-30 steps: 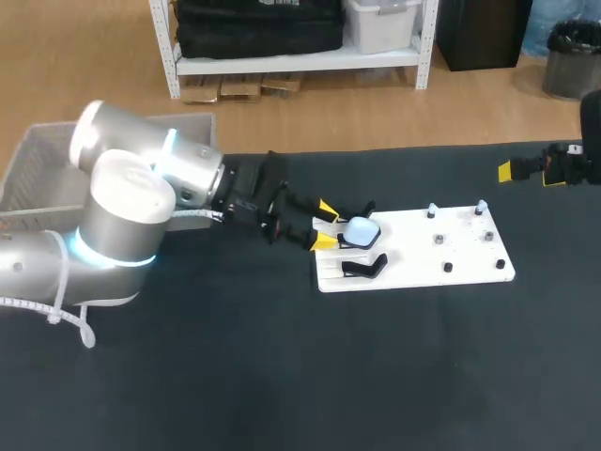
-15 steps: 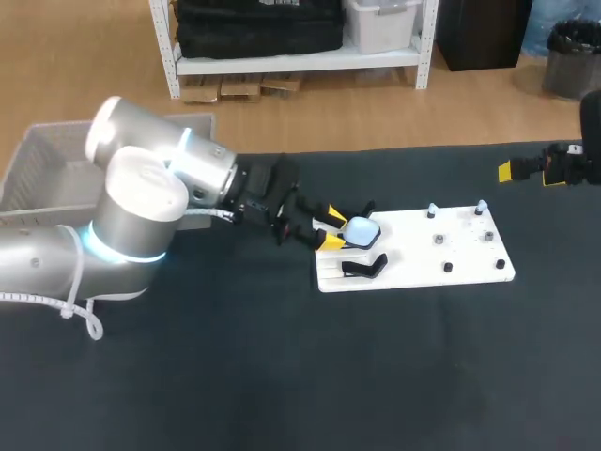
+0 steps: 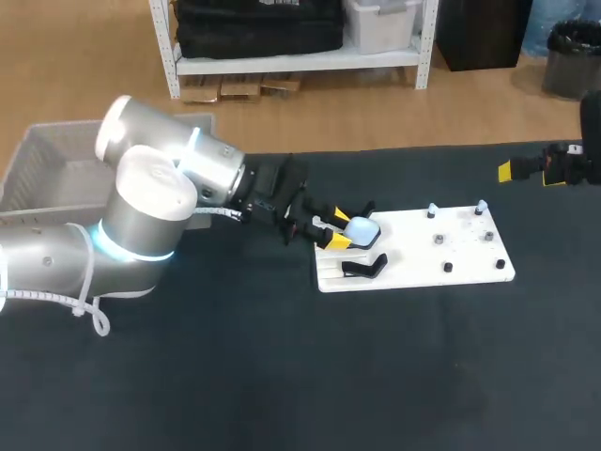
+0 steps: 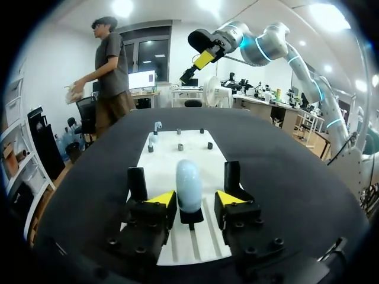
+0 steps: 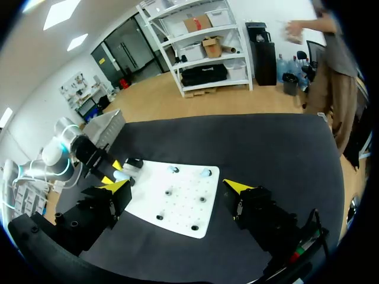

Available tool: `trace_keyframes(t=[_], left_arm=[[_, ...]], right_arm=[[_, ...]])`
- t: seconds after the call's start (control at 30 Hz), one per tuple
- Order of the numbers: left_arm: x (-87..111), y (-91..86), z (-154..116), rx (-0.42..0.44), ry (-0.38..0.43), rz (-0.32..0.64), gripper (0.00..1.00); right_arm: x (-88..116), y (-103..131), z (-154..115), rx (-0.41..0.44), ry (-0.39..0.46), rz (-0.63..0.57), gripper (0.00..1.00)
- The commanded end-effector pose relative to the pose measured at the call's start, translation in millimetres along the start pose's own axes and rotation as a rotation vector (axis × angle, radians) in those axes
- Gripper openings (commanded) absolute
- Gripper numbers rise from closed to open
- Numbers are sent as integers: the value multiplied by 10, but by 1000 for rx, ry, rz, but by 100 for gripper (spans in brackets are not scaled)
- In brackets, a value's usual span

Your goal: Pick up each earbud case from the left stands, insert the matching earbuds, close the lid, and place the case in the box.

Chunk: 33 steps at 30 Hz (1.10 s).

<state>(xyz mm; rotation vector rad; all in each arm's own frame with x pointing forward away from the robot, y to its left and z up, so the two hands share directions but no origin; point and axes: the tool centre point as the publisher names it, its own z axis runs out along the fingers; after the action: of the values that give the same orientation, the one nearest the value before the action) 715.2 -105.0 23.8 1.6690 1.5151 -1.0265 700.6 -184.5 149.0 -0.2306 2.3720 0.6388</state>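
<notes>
The table (image 3: 282, 376) is covered in plain matt black. The board (image 3: 470, 252) on it is plain white, marked only by small dark pegs (image 3: 448, 267) and two pale bluish pieces (image 3: 432, 209) at its far edge. The stand (image 3: 364, 268) at the board's near corner is black. The earbud case (image 4: 188, 184) is a glossy, very pale blue, without pattern. The left gripper (image 4: 195, 198) is black with bright yellow tips, and the right gripper (image 5: 177, 188) is coloured the same. The left arm (image 3: 141, 202) is silver-grey, banded by a ring of light blue glow. The box (image 3: 38, 174) is light grey, with latticed walls.
</notes>
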Motion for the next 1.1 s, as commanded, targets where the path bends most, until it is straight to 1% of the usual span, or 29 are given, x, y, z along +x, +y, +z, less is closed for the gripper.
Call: trace_keyframes(t=[0.03, 0.23, 0.77, 0.97, 1.1], left_arm=[[8, 78, 44, 11, 3, -6, 38], [-3, 100, 60, 8, -8, -20, 32], [-5, 91, 146, 22, -19, -37, 32], [-7, 75, 170, 21, -20, -38, 34], [-4, 76, 177, 15, -23, -44, 31]], right_arm=[[-4, -7, 1, -2, 1, -1, 100], [-4, -7, 1, -2, 1, -1, 100], [-4, -7, 1, -2, 1, -1, 100], [-4, -7, 1, -2, 1, -1, 100], [-4, -7, 1, -2, 1, -1, 100]])
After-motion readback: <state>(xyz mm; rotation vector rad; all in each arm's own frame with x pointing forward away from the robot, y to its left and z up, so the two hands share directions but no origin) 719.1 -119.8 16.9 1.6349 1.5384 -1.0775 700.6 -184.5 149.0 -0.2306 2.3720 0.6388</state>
